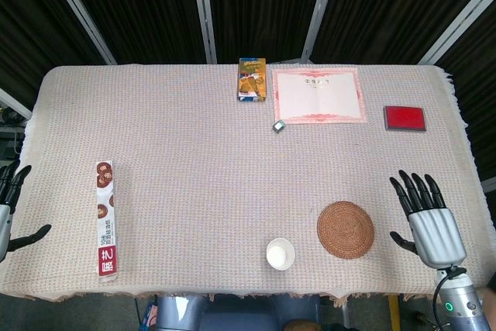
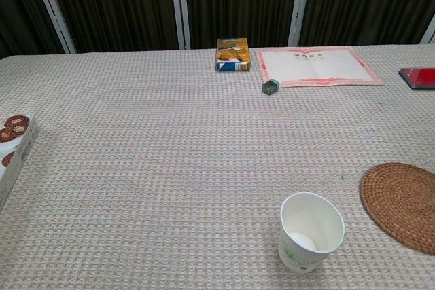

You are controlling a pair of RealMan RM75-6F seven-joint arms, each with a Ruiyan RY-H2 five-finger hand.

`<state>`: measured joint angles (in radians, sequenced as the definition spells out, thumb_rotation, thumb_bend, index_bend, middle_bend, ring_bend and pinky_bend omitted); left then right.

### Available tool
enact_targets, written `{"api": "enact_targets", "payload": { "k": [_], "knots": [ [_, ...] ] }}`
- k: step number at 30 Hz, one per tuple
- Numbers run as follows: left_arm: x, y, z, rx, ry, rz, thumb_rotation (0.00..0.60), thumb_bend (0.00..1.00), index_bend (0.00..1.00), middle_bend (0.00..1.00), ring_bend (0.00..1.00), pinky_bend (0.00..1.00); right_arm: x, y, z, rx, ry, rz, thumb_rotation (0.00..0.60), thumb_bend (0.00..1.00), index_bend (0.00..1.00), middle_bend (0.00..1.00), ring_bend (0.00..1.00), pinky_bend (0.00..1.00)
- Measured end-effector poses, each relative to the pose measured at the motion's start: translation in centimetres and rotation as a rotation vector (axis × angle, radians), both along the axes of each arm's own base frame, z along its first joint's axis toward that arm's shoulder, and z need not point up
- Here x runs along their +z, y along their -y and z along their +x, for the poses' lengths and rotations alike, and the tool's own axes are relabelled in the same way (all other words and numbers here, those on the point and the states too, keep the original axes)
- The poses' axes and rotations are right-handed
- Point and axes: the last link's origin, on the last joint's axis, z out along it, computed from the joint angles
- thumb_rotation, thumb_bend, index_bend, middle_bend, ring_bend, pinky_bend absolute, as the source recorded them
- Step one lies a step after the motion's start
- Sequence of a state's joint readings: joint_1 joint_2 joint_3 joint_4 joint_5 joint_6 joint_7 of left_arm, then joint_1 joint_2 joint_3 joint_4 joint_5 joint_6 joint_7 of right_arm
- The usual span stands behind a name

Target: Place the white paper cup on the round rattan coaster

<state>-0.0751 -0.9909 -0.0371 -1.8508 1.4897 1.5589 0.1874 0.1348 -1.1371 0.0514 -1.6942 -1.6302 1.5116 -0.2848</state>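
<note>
So at this point we hadn't touched anything yet. The white paper cup (image 1: pixel 280 254) stood upright and empty on the surface (image 1: pixel 201 160), just left of the round rattan coaster (image 1: pixel 346 229) and a bit nearer the robot's edge, with a small gap between the two. Nothing sat on the coaster.

Our right hand (image 1: pixel 428 222) hovered just right of the coaster, fingers spread and pointing away from us, thumb sticking out toward the coaster, holding nothing and touching nothing as far as we could see. The left hand (image 1: pixel 9 211) was way off left of the coaster at the surface's edge, only partly in the head view; what showed looked spread and empty too. Neither hand showed in the chest view.

How we figured the reach should go: the right hand was the obvious pick since it was the closer one, but the coaster lay between it and the cup. So we reckoned it should travel over the coaster rather than drag across it, and come at the cup from the side with the thumb and fingers wide enough to wrap the wall. Paper cups squash easily and tip easily, so a light grip around the middle of the wall seemed safer than pinching the rim. After that it's a short lift and a small move right, setting it down centred on the coaster.

The long cookie box (image 1: pixel 106 217) lay far left of the coaster, well out of the way.
</note>
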Motion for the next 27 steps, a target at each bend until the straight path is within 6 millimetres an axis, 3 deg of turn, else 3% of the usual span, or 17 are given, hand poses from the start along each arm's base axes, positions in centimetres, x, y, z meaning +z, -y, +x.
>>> {"api": "enact_targets", "payload": {
  "k": [10,17,21,27],
  "knots": [
    [0.0,-0.2,0.0,0.002,-0.002,-0.001,0.6,0.0,0.0,0.0,0.0,0.0,-0.5,-0.1,-0.1,-0.01,-0.002,0.032,0.6,0.0,0.0,0.0,0.0,0.0],
    [-0.4,-0.7,0.0,0.004,-0.027,-0.008,0.6,0.0,0.0,0.0,0.0,0.0,-2.7,-0.5,0.8,0.016,0.038,0.268,0.6,0.0,0.01,0.02,0.0,0.0],
    [-0.9,-1.2,0.0,0.016,-0.048,-0.012,0.6,0.0,0.0,0.0,0.0,0.0,-4.4,-0.4,2.4,0.111,0.004,0.451,0.6,0.0,0.01,0.09,0.05,0.09],
    [-1.5,-1.7,-0.2,0.039,-0.074,-0.012,0.6,0.0,0.0,0.0,0.0,0.0,-7.2,0.2,4.1,0.19,-0.089,0.585,0.6,0.0,0.05,0.16,0.15,0.19]
  ]
}}
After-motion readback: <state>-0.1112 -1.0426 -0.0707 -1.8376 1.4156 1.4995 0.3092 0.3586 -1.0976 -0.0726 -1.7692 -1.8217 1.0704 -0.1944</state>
